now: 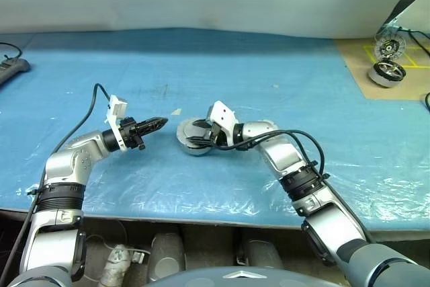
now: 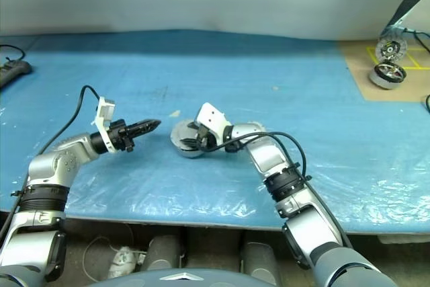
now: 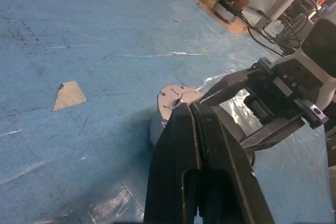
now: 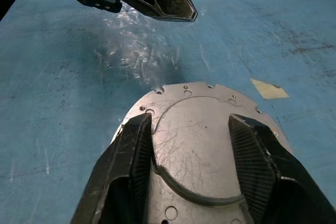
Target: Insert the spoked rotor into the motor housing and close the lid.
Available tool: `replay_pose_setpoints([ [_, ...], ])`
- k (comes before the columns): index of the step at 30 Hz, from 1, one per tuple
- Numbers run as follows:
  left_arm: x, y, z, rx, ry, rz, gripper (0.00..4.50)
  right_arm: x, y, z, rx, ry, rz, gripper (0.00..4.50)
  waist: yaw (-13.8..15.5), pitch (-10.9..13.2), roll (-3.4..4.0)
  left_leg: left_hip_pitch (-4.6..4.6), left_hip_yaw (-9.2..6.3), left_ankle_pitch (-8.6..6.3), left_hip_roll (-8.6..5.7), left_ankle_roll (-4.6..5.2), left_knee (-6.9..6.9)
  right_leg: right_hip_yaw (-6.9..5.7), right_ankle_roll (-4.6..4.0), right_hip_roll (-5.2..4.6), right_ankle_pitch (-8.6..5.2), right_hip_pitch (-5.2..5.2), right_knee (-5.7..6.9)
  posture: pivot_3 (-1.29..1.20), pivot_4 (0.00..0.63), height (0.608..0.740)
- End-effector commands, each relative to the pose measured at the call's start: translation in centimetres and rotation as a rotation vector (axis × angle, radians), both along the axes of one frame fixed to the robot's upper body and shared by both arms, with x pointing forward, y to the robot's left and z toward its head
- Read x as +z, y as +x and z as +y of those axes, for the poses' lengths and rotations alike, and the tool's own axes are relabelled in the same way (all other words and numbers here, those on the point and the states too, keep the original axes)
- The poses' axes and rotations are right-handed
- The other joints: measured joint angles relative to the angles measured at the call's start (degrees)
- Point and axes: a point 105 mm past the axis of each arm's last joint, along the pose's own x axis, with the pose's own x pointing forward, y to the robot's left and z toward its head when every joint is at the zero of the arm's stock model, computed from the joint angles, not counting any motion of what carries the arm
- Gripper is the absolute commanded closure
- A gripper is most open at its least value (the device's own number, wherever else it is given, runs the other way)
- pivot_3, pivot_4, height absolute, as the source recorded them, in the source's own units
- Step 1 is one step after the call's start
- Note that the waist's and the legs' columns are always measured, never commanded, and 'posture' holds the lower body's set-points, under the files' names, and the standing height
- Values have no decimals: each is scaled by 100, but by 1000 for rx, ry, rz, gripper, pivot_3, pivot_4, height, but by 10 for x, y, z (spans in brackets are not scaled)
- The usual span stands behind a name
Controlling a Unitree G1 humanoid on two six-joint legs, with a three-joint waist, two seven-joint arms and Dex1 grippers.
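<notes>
Lid is on top of the motor housing mid-table, smooth pale grey face up with screw holes round the rim; looks seated, but I can't tell whether it's fully flush. Right gripper is over it, fingers apart, one on each side of the raised centre boss, resting on or just above the lid face, not clamped on anything I can see. Left gripper sits just beside the housing on the robot's left, fingers pressed together, empty, tip pointing at it. Rotor not visible, presumably inside under the lid. Risks, my read: if the right fingers close further they could catch the boss edge and drag or tilt the lid off its seat; a sideways pull on retreat could slide the whole housing across the blue plastic sheet, which looks slick and wrinkled; left tip is close enough to nudge the can if it moves in. Another motor unit stands well away on the brown board at the far right corner. No labels or readable writing anywhere.
</notes>
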Motion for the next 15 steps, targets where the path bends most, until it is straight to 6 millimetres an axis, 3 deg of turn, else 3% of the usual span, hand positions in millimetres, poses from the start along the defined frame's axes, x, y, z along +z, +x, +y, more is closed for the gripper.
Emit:
replay_pose_setpoints([
  [1,11,4,2,11,-4,-51,4500,-28,-6,-8,-14,-70,102,1926,0,0,0,9,0,0,1,0,-2,1,0,0,0,7,-2,0,150,740],
  [3,11,4,2,13,-3,-51,4500,-30,-6,-10,-16,-80,99,1926,0,0,0,18,0,-1,2,0,-3,2,0,-1,-1,17,-4,0,150,740],
  [8,11,4,1,11,-2,-51,4500,3,-5,-7,-8,73,92,1926,6,0,0,16,0,0,2,0,-9,3,0,-1,-1,16,-11,0,150,740],
  [11,11,4,1,11,-2,-50,4500,12,-7,-5,6,108,91,1356,3,0,0,8,1,0,1,0,-12,3,0,0,-1,8,-16,0,150,740],
  [15,10,5,0,7,-2,-50,4500,9,-7,-1,-2,89,105,22,3,0,0,-2,4,0,0,0,-21,3,0,1,-1,-7,-16,0,150,740],
])
